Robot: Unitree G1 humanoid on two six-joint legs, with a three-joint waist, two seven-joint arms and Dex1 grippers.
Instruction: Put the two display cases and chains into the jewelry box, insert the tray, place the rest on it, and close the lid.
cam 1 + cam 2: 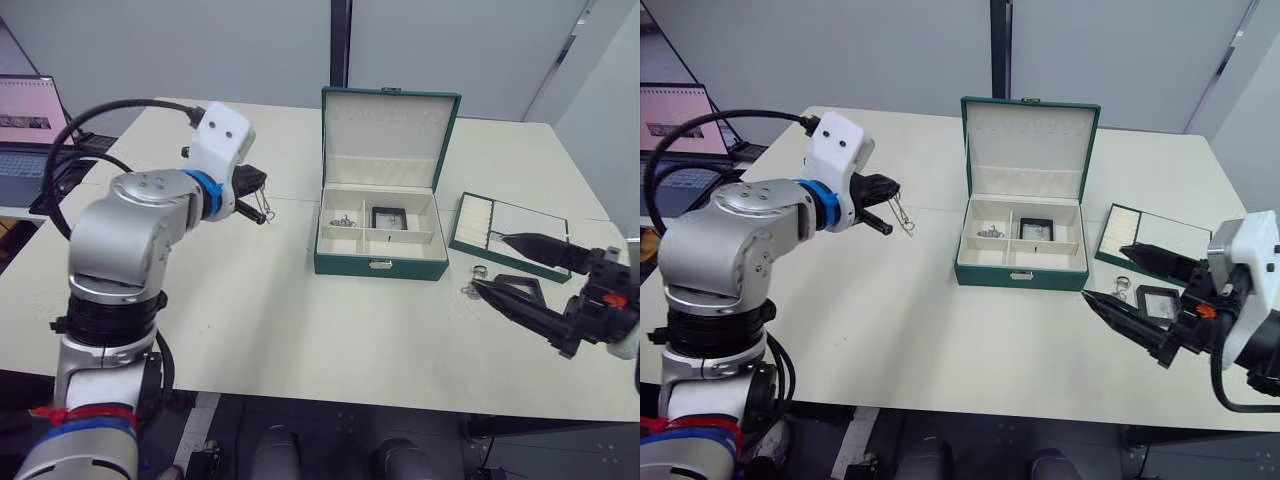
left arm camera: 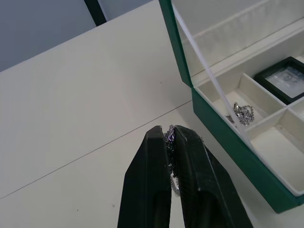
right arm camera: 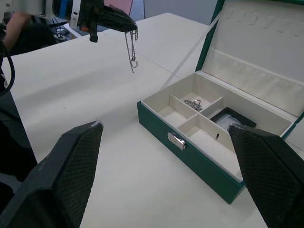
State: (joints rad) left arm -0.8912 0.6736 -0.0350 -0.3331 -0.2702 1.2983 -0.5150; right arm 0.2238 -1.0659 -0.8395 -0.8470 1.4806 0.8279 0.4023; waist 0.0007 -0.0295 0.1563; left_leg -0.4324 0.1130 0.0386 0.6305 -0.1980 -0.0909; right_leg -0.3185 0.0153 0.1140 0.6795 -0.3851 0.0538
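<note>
Chain (image 1: 904, 213) hangs from my left gripper (image 1: 883, 204), which is clenched on it above the table (image 1: 890, 320), well to the left of the box (image 1: 1022, 265). My right gripper (image 1: 1127, 283) is spread wide and holds nothing, near the box's right side. One case (image 1: 386, 217) and another chain (image 1: 343, 221) lie in the box's back compartments, the lid (image 1: 388, 135) stands upright. Second case (image 1: 1157, 301) lies just beside my right gripper, in front of the tray (image 1: 1130, 231).

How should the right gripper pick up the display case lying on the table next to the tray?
The display case lies flat beside the tray, so come from straight above and pinch two opposite edges of its black frame. The open right gripper hovers close by.
</note>
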